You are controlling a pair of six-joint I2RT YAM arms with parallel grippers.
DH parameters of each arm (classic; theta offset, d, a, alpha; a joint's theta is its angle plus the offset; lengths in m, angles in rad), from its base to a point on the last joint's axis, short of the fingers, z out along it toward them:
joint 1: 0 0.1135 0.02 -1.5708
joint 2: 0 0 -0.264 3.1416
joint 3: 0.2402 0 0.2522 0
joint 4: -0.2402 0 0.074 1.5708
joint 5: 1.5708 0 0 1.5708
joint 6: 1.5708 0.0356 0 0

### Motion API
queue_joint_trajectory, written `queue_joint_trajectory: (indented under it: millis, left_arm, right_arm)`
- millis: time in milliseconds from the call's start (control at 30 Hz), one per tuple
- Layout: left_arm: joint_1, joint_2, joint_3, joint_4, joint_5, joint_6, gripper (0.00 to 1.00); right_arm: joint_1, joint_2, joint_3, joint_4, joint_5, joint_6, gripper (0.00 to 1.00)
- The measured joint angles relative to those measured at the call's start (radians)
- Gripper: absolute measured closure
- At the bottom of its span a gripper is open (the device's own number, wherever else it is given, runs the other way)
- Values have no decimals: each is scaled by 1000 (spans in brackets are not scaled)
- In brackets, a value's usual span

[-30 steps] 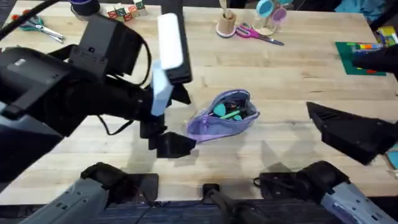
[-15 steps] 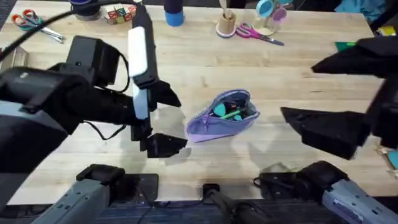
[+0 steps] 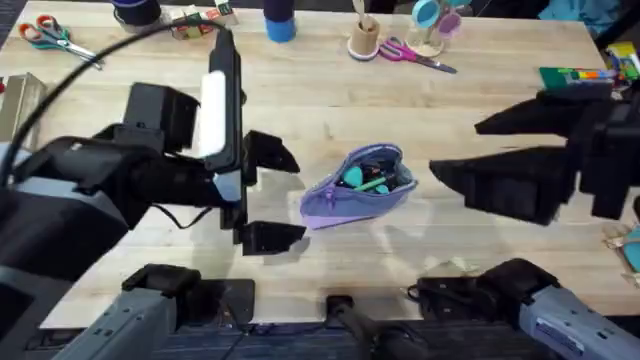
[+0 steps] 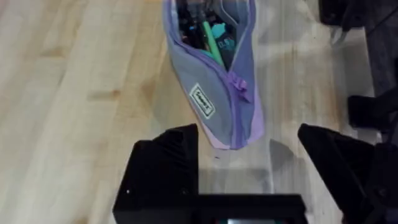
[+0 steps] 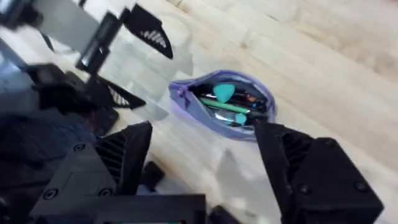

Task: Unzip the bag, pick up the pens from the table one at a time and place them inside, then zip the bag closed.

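Light plank wood is stretching across the whole surface (image 3: 420,110), with clutter sitting along its far edge: pink-handled scissors (image 3: 412,54), a small wooden cup (image 3: 363,40), a blue cylinder (image 3: 280,22) and orange-handled scissors (image 3: 45,32) at the far left corner. A green mat (image 3: 568,92) is lying at the far right.

Near the middle, the bag (image 3: 360,186) is standing upright with its zipper gaping open. A green pen (image 4: 211,45) is showing inside it among teal and dark contents. A small outlined label (image 4: 202,101) is sitting on the lavender fabric, but its writing is too small to read.

The left tool (image 3: 268,195) is hovering just left of the bag's closed end, its black fingers spread wide and gripping nothing. The right tool (image 3: 470,155) is hanging to the right of the bag, apart from it, its fingers also standing wide open and empty.
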Motion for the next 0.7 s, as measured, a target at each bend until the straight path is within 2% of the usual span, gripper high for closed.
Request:
queue_joint_trajectory:
  millis: [300, 700]
  left_arm:
    - [0, 0, -48, 20, 15, 3, 7]
    - [0, 0, -48, 25, 15, 3, 7]
  right_arm:
    - [0, 0, 0, 19, -12, 285, 5]
    - [1, 15, -5, -7, -30, 391, 5]
